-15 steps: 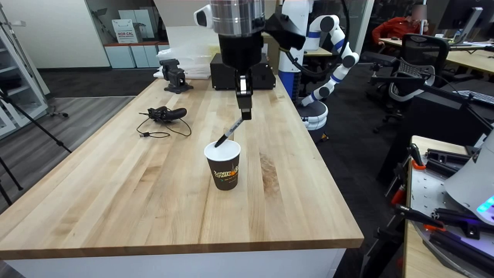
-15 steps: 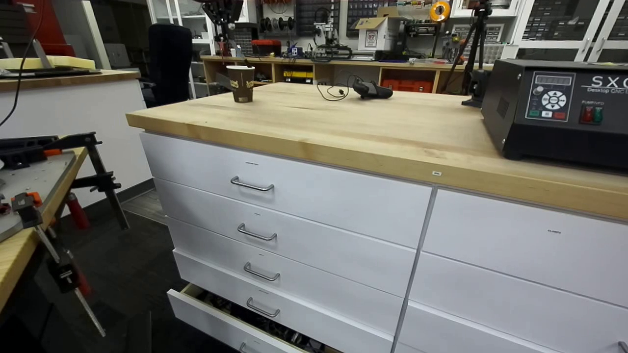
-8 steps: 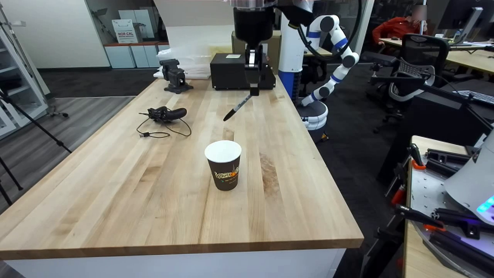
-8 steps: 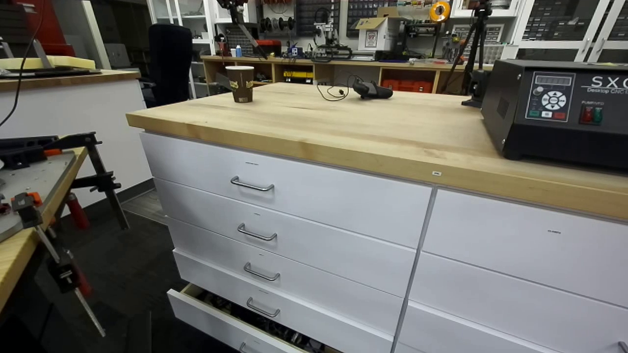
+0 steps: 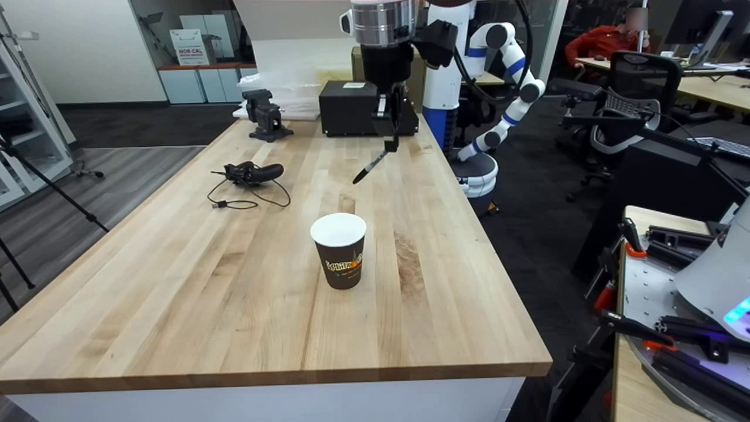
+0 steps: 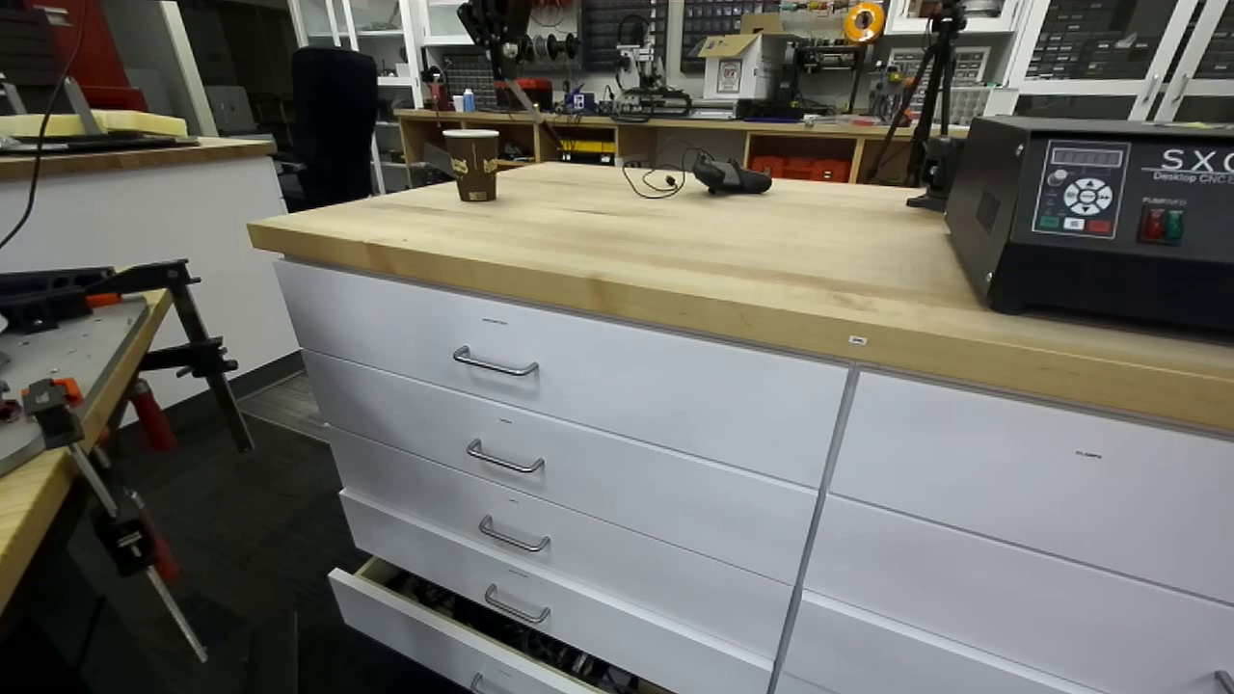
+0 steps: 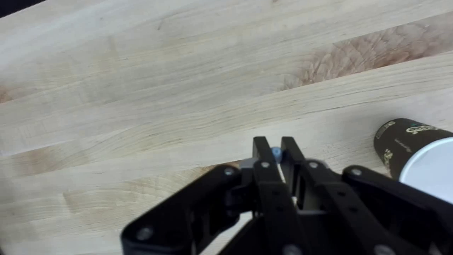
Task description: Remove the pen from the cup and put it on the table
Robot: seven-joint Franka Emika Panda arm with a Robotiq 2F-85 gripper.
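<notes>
My gripper (image 5: 391, 146) is shut on the pen (image 5: 371, 167), holding it in the air above the table (image 5: 234, 305). The pen slants, its black end pointing down and left. In the wrist view the gripper (image 7: 274, 144) has the pen's blue-grey end (image 7: 277, 154) between its fingertips. The cup (image 5: 341, 258), dark brown with a white rim, stands upright on the table, apart from the pen; its white inside shows. The cup also stands near the table corner in an exterior view (image 6: 473, 166) and at the right of the wrist view (image 7: 407, 145).
A black device with a tangled cable (image 5: 252, 174) lies on the table. A small black vise (image 5: 267, 117) and a black control box (image 5: 345, 111) stand at the table's far end. The table's front edge (image 5: 281, 378) is in front of the cup.
A second ago the pen's black end was at the cup's mouth. The gripper rose with the pen and moved away from the cup, then shifted slightly further and a little lower. The cup stayed.
</notes>
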